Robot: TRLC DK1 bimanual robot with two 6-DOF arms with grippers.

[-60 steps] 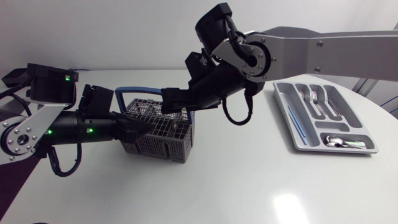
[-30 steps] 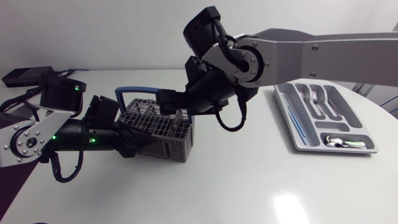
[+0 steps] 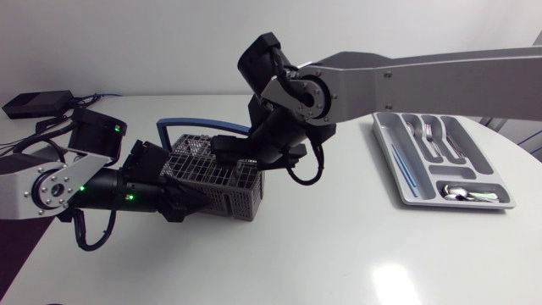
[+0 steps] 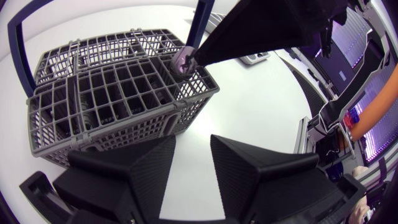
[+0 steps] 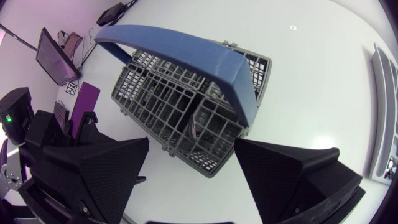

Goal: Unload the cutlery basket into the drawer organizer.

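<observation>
On the table [image 3: 339,254]: both arms meet at the cutlery basket [image 3: 216,174], left of centre. Right arm [image 3: 423,72] reaches across from the right edge, left arm [image 3: 93,191] comes in low from the left.

Basket: grey grid, upright, blue handle [image 5: 186,53] arching over it.

Drawer organizer [image 3: 389,152] sits well apart, at the table's right side.

Left pincer [image 4: 193,138]: released, nothing between its fingers, basket's side wall just ahead of it. Looks like bracing, not a grasp.

Right pincer [image 5: 191,142]: spread wide over the basket's corner compartment, holding nothing. From the left wrist view one of its fingers is right at the tip of a metal utensil [image 4: 183,60] standing in that compartment. Touching or a hair apart, can't tell.

Progress: partly done, by my read. Organizer already holds forks [image 3: 428,135] at its far end, spoons in the near cross slot and two thin blue sticks [image 3: 405,169] in the side slot. At least the one utensil is left in the basket. The grid hides the other cells, so no count of what remains.

Step in hand: probably closing on that utensil, then lift and carry to the organizer.
</observation>
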